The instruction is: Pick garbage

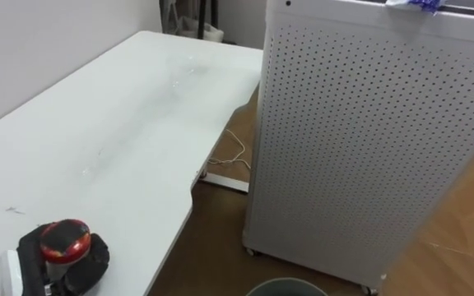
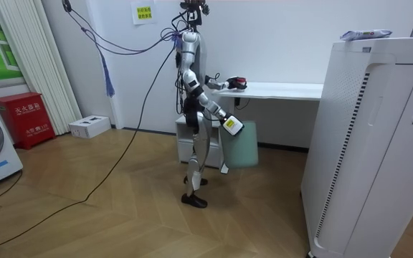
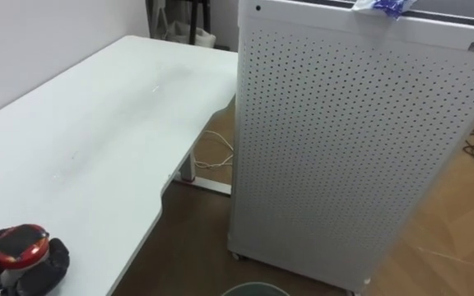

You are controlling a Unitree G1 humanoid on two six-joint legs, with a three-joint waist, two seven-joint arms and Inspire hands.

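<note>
Stood on a wood floor [image 2: 106, 215] at the end of a long white tabletop [image 1: 122, 140] set against a plain wall. Held the left robot hand [image 1: 64, 255] above that surface near its edge (gripping the garbage, a red-topped object). Held the right robot hand [image 2: 231, 124] at the rim of a pale green bin [image 2: 241, 147], grip closed on it. Spotted well apart from both: a blue-and-white wrapper [image 1: 414, 5], atop a tall white perforated cabinet [image 1: 360, 140].
</note>
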